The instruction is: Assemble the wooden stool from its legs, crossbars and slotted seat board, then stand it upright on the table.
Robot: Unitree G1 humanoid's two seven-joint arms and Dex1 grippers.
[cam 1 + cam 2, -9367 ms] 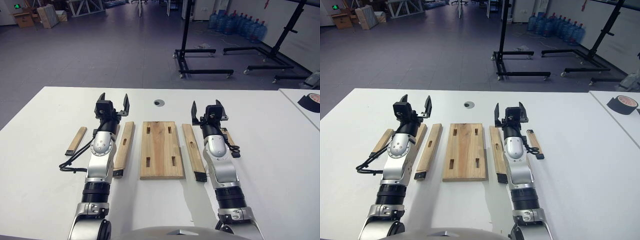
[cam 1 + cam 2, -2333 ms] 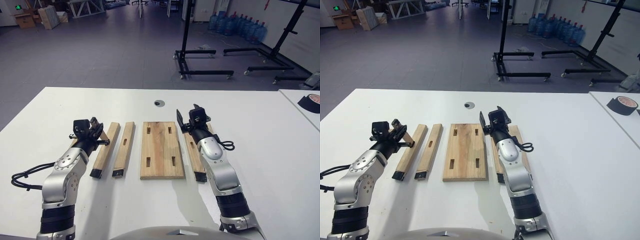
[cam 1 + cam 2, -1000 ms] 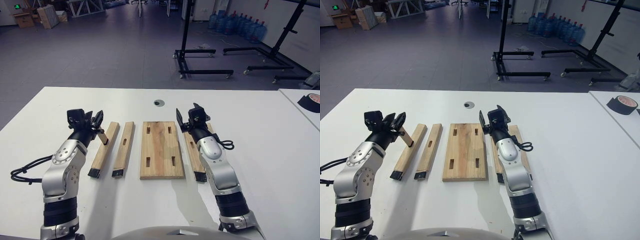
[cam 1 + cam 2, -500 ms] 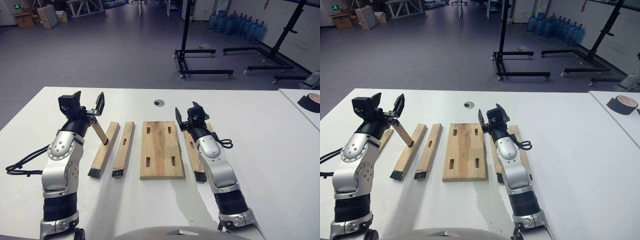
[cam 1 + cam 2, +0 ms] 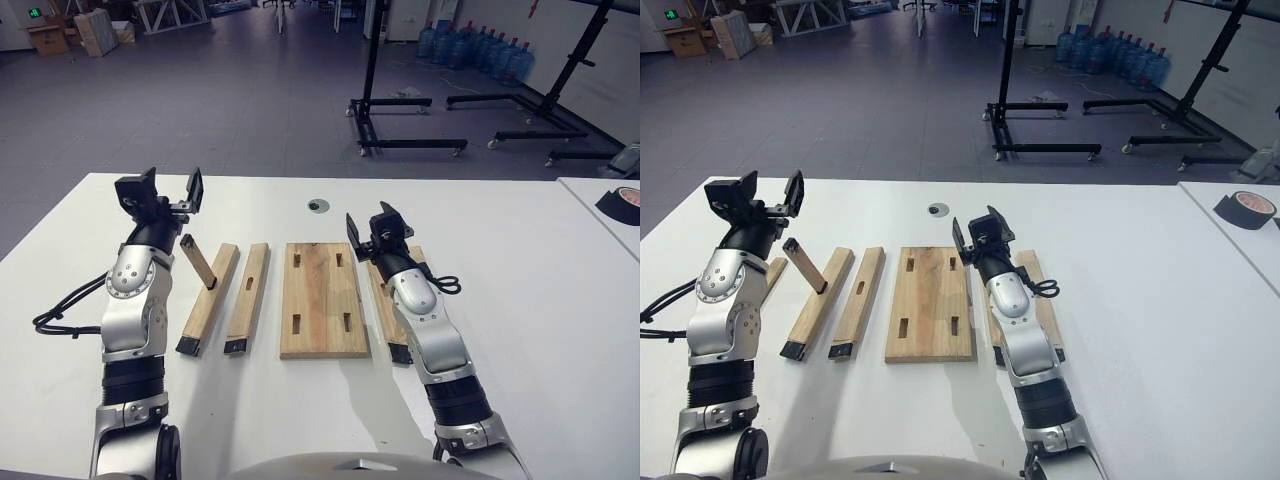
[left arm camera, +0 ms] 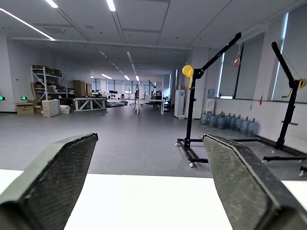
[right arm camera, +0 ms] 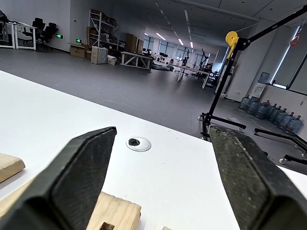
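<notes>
Two grippers, both spread wide and empty. I see my left gripper (image 5: pixel 162 190) raised near the table's (image 5: pixel 530 300) far left edge, close to a tilted crossbar (image 5: pixel 198 262) propped on the outer leg (image 5: pixel 208 297). My right gripper (image 5: pixel 372 228) hovers just beside the seat board's (image 5: pixel 322 297) far right corner, and bare tabletop lies to its right.

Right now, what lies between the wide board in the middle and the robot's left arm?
Two long slats lie side by side; a short stick stands tilted with its foot on the outer one. Both head views show this.
</notes>
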